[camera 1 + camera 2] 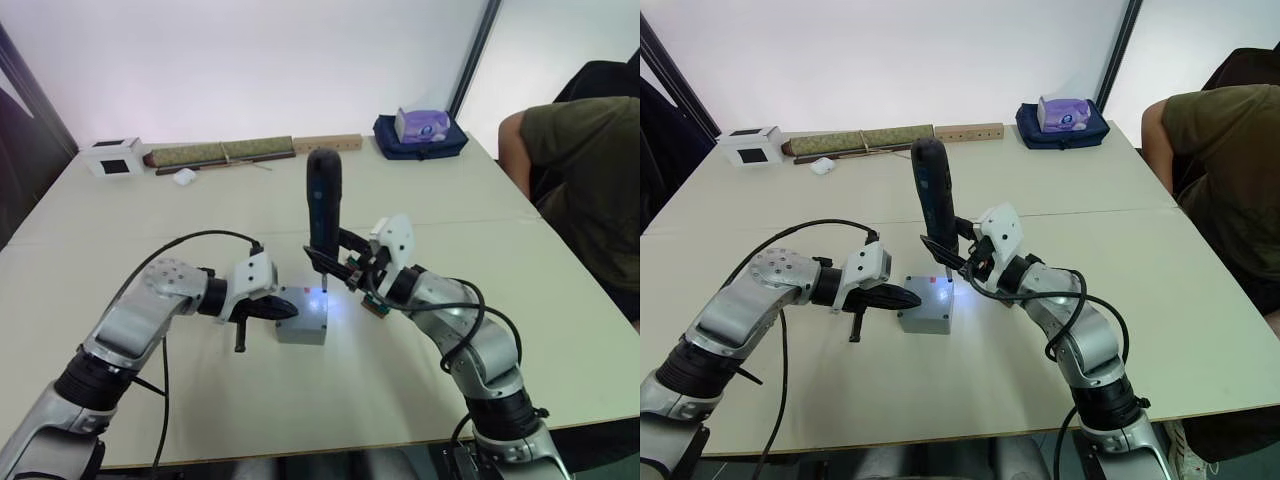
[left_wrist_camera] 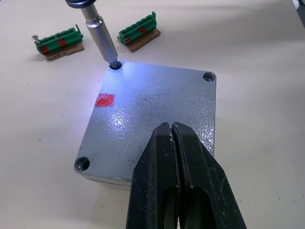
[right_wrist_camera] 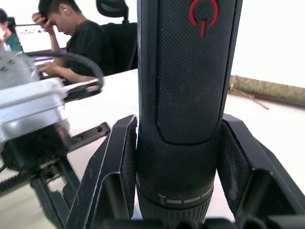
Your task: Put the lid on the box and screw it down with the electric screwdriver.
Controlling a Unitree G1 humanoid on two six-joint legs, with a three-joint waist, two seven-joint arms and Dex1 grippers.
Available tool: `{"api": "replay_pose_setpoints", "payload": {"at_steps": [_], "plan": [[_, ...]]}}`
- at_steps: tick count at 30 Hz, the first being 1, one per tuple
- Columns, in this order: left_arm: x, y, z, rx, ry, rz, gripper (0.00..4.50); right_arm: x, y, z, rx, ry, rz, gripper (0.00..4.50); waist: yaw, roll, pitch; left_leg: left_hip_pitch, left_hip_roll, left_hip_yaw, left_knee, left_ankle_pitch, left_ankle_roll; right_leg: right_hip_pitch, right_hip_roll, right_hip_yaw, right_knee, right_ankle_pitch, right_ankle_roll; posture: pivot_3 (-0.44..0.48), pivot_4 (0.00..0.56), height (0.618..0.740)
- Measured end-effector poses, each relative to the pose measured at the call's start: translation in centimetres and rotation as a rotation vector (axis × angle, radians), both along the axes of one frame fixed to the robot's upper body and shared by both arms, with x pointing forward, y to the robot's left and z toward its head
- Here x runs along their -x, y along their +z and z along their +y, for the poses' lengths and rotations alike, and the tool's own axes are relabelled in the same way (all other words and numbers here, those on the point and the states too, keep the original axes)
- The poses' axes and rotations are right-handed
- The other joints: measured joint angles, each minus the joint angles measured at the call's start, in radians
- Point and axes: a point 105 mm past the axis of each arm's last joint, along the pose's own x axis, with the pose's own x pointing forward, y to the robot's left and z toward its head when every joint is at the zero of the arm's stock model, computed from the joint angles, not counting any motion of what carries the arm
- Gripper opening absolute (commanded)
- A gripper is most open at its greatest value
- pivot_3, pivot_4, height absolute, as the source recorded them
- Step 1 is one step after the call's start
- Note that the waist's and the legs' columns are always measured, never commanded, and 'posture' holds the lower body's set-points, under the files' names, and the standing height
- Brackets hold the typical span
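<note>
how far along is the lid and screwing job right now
Done: the lid already sits on the box. In hand: the right gripper holds the electric screwdriver upright, its lit bit in one corner hole, while the shut left gripper presses on the lid. Left: three other corner holes; whether they hold screws is unclear.

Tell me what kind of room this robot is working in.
Probably an office or lab: a large pale table, a seated person at its edge, a tissue box by the white wall, and another person at a desk behind.
</note>
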Motion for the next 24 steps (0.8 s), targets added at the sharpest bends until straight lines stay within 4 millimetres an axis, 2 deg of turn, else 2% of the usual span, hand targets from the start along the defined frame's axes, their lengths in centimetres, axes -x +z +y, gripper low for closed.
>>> {"api": "replay_pose_setpoints", "payload": {"at_steps": [3, 5, 9, 11, 12, 14, 17, 22, 24], "plan": [[0.0, 0.3, -0.2, 0.009, -0.008, -0.008, 0.00, -0.5, 0.8, -0.2, -0.015, -0.012, 0.059, 1.71, 0.001, 0.002, 0.008, -0.003, 0.000, 0.000, 0.000, 0.000, 0.000, -0.003, 0.000, 0.001, 0.000, 0.000, 0.000, 0.000, 0.150, 0.740], [-0.1, 0.5, -0.4, 0.022, -0.012, -0.008, 0.00, -1.0, 2.3, -0.5, -0.027, -0.037, 0.078, 1.71, 0.001, 0.003, 0.012, -0.008, 0.000, 0.000, 0.000, 0.000, 0.000, -0.009, 0.000, 0.001, 0.002, 0.001, 0.000, 0.000, 0.150, 0.740], [0.4, 1.3, -1.0, 0.082, -0.033, 0.014, 0.00, -2.3, 8.6, -3.4, -0.087, -0.156, 0.052, 1.71, 0.002, 0.003, 0.019, -0.027, 0.000, -0.001, 0.004, 0.001, -0.001, -0.027, 0.000, 0.000, 0.005, 0.005, 0.005, 0.000, 0.150, 0.740], [0.6, 2.3, -1.1, 0.106, -0.050, -0.007, 0.00, -2.2, 9.9, -5.2, -0.017, -0.217, 0.049, 1.71, 0.003, 0.003, 0.019, -0.034, 0.000, -0.001, 0.005, 0.001, -0.001, -0.032, 0.000, -0.002, 0.004, 0.005, 0.006, 0.000, 0.150, 0.740], [0.7, 2.7, -1.0, 0.111, -0.054, -0.017, 0.00, -2.3, 9.6, -5.7, 0.023, -0.236, 0.082, 1.71, 0.002, 0.003, 0.019, -0.034, 0.000, -0.001, 0.005, 0.001, 0.000, -0.033, 0.000, -0.002, 0.003, 0.005, 0.006, 0.000, 0.150, 0.740], [0.9, 3.9, -1.1, 0.135, -0.065, -0.045, 0.00, -2.7, 7.3, -7.3, 0.154, -0.269, 0.273, 1.71, 0.000, 0.004, 0.019, -0.035, 0.000, 0.000, 0.002, 0.000, 0.000, -0.033, 0.000, -0.001, 0.001, 0.005, 0.005, 0.000, 0.150, 0.740], [1.2, 4.9, -1.4, 0.158, -0.087, -0.066, 0.00, -2.9, 4.4, -9.3, 0.251, -0.318, 0.478, 1.71, -0.001, 0.005, 0.022, -0.035, -0.001, 0.001, 0.002, 0.000, 0.000, -0.034, -0.001, -0.001, 0.000, 0.005, 0.006, 0.000, 0.150, 0.740], [1.5, 6.0, -1.4, 0.192, -0.087, -0.082, 0.00, -3.2, 2.4, -13.1, 0.403, -0.451, 0.596, 1.71, -0.002, 0.007, 0.026, -0.035, -0.002, 0.001, 0.001, 0.000, 0.000, -0.034, 0.000, -0.001, 0.001, 0.005, 0.006, 0.000, 0.150, 0.740], [1.6, 6.3, -1.5, 0.205, -0.089, -0.079, 0.00, -3.2, 0.7, -14.9, 0.459, -0.507, 0.678, 1.71, -0.002, 0.007, 0.026, -0.035, -0.002, 0.001, 0.002, 0.000, 0.000, -0.034, 0.000, -0.001, 0.001, 0.005, 0.006, 0.000, 0.150, 0.740]]}}
